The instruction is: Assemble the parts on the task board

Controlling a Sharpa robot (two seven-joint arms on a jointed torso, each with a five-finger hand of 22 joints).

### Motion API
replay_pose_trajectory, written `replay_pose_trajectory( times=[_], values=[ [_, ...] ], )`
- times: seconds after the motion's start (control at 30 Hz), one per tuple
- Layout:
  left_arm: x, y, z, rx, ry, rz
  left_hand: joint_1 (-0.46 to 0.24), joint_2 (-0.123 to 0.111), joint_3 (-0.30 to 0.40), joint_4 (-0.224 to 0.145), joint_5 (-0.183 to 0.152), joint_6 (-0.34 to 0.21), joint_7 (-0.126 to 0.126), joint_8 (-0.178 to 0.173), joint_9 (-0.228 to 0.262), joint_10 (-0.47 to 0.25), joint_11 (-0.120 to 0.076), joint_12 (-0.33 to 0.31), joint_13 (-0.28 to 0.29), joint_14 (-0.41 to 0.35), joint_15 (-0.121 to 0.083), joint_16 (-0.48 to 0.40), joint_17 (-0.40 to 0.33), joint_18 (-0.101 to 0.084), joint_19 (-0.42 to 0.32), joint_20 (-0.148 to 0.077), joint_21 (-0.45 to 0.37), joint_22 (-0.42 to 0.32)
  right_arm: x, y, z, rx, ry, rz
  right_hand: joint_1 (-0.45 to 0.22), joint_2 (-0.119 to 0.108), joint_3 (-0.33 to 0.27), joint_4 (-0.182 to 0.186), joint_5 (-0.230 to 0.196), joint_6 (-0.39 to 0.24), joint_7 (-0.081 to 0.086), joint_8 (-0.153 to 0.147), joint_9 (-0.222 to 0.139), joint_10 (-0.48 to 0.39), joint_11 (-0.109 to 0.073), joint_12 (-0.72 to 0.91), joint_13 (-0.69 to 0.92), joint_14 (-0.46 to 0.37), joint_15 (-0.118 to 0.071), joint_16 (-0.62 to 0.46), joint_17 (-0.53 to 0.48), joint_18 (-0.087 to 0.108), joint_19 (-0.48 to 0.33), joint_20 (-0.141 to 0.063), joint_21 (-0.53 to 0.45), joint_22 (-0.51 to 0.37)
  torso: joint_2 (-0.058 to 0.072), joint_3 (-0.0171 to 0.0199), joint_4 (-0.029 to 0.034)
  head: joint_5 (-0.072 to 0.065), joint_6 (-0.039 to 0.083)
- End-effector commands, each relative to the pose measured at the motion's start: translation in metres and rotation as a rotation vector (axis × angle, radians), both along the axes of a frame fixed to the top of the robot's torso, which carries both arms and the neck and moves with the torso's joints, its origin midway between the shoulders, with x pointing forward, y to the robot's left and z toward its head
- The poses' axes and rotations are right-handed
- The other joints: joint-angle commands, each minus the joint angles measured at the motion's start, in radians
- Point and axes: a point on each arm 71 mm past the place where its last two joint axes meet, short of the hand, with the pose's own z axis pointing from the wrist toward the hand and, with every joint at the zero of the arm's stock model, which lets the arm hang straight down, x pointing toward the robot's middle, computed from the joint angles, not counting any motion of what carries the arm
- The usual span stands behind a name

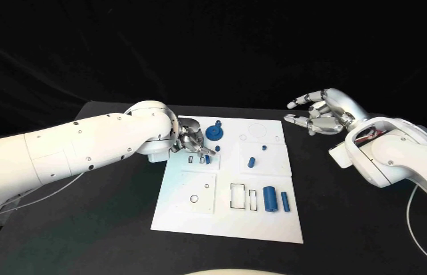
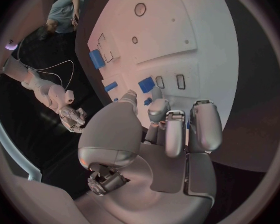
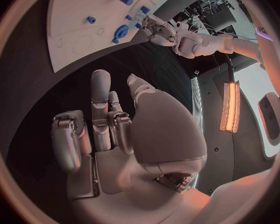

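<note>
The white task board (image 1: 200, 216) (image 2: 177, 30) (image 3: 77, 5) lies mid-table. My left hand (image 1: 189, 140) (image 2: 177, 127) hovers low over its far left part with fingers curled, next to a small blue part (image 1: 207, 159) (image 2: 146, 84) beside two narrow slots. A sliver of blue shows between the fingers; whether it is held I cannot tell. A blue gear-like part (image 1: 215, 131) (image 3: 121, 32) stands close by. Two blue cylinders (image 1: 269, 198) lie near the board's front right. My right hand (image 1: 322, 113) (image 3: 109, 129) hangs off the board's far right corner, fingers apart, holding nothing.
Small blue pegs (image 1: 252, 161) stand mid-board. Rectangular cut-outs (image 1: 239, 196) sit left of the cylinders, and a square inset plate (image 1: 197, 192) with a round hole lies at the front left. Black table (image 1: 347, 225) surrounds the board.
</note>
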Motion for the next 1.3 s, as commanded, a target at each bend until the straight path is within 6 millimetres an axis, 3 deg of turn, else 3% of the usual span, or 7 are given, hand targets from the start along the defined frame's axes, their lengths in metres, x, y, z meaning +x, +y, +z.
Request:
replay_pose_trajectory(
  times=[0.03,0.57,0.87,1.03,1.23,1.3],
  values=[
    [0.0002,-0.0024,-0.0016,0.037,0.011,-0.020,-0.002,0.002,-0.007,0.001,0.005,-0.005,-0.001,0.006,0.002,-0.002,-0.003,0.001,-0.002,0.103,-0.006,0.005,0.260,-0.018,0.000,-0.007,0.004,0.000,0.0000,0.0004,-0.0012,-0.007,0.013,0.007,0.009,0.002,0.005,-0.001,0.006,0.006,-0.001,0.003,0.001,0.079,-0.002,-0.003,0.238,-0.004,-0.001,0.004,-0.001,-0.006,0.103,0.003,0.002,0.261,0.001,-0.0004,-0.0005,0.000,0.000],
    [0.0014,-0.0067,-0.0053,0.034,0.024,-0.022,0.034,0.020,0.000,-0.001,0.020,-0.017,-0.001,0.011,0.016,-0.008,-0.003,0.001,-0.006,0.104,-0.007,0.006,0.262,-0.019,0.000,-0.007,0.009,0.009,0.0011,-0.0001,-0.0025,-0.010,0.018,0.005,0.007,0.002,0.005,0.001,0.011,0.007,-0.001,0.004,0.002,0.079,-0.002,-0.003,0.238,-0.004,-0.002,0.004,-0.001,-0.006,0.103,0.002,0.002,0.261,0.002,0.0004,0.0000,0.001,-0.009],
    [0.0009,-0.0077,-0.0059,0.013,0.043,-0.019,0.119,0.044,0.047,-0.003,0.027,-0.024,-0.004,0.007,0.026,-0.012,-0.006,0.003,-0.009,0.103,-0.008,0.005,0.260,-0.021,0.001,-0.006,0.016,0.021,0.0021,-0.0008,-0.0033,-0.012,0.021,0.002,0.008,0.001,0.008,0.003,0.032,0.009,-0.002,0.006,0.002,0.078,-0.003,-0.003,0.237,-0.004,-0.003,0.004,-0.002,-0.006,0.102,0.001,0.000,0.260,0.002,0.0002,0.0000,0.000,-0.014],
    [0.0007,-0.0075,-0.0063,-0.008,0.061,-0.011,0.189,0.044,0.125,-0.003,0.028,-0.026,-0.007,-0.002,0.029,-0.018,-0.009,-0.001,-0.016,0.103,-0.011,0.005,0.260,-0.021,0.000,-0.008,0.020,0.028,0.0026,-0.0010,-0.0038,-0.014,0.023,0.001,0.009,-0.001,0.012,0.004,0.050,0.009,-0.002,0.006,0.002,0.079,-0.004,-0.003,0.237,-0.004,-0.003,0.004,-0.002,-0.005,0.101,0.000,-0.001,0.259,0.002,0.0008,0.0009,-0.002,-0.016],
    [0.0000,-0.0076,-0.0067,-0.031,0.080,-0.003,0.215,-0.003,0.300,-0.001,0.026,-0.024,-0.006,-0.012,0.037,-0.025,-0.009,-0.008,-0.029,0.103,-0.010,0.005,0.261,-0.022,-0.002,-0.008,0.022,0.033,0.0029,-0.0010,-0.0046,-0.015,0.026,0.000,0.009,-0.001,0.013,0.004,0.055,0.010,-0.002,0.007,0.002,0.078,-0.004,-0.003,0.237,-0.004,-0.003,0.004,-0.002,-0.005,0.101,0.000,-0.001,0.259,0.002,-0.0003,0.0004,-0.002,-0.019],
    [-0.0001,-0.0076,-0.0067,-0.039,0.085,0.000,0.220,-0.030,0.392,-0.006,0.026,-0.027,-0.006,-0.013,0.045,-0.025,-0.009,-0.010,-0.032,0.103,-0.011,0.005,0.260,-0.022,-0.002,-0.008,0.023,0.035,0.0029,-0.0010,-0.0048,-0.015,0.026,0.000,0.009,-0.001,0.013,0.004,0.055,0.010,-0.002,0.007,0.002,0.078,-0.004,-0.003,0.237,-0.004,-0.003,0.004,-0.002,-0.005,0.101,0.000,-0.001,0.259,0.002,-0.0001,0.0002,-0.001,-0.019]
  ],
)
